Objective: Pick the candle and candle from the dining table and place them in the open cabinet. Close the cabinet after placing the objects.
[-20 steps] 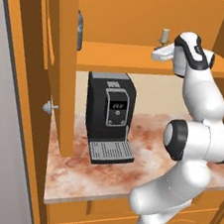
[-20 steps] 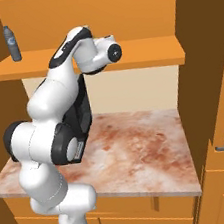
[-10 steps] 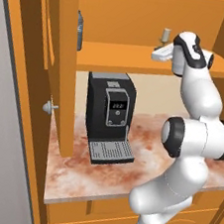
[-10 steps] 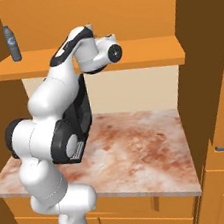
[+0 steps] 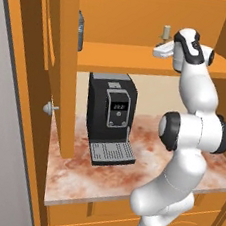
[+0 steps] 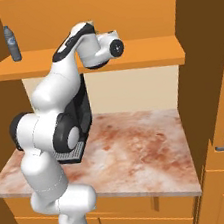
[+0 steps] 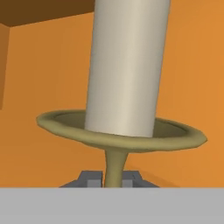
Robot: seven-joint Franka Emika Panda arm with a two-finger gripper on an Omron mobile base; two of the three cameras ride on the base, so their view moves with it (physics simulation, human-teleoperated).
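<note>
1. Far left on the cabinet (image 5: 52,51) shelf stands a grey-blue bottle (image 5: 80,31), with a black coffee machine (image 5: 110,117) on the worktop (image 5: 76,176) below.
2. Further right, the arm reaches up to the same shelf, seemingly to set down the candle (image 5: 166,33).
3. Seen from the hand, the claw (image 7: 108,179) grips the brass stem, its fingers (image 7: 91,177) either side; the pale stick rises upright just above them.

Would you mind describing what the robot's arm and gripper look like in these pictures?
The arm is made of glossy white, rounded segments linked by dark grey to black joint rings, with a round dark cap at the wrist. No cables show. The gripper has a white body in the base views and two small dark grey, blocky fingertips in the hand view.
</note>
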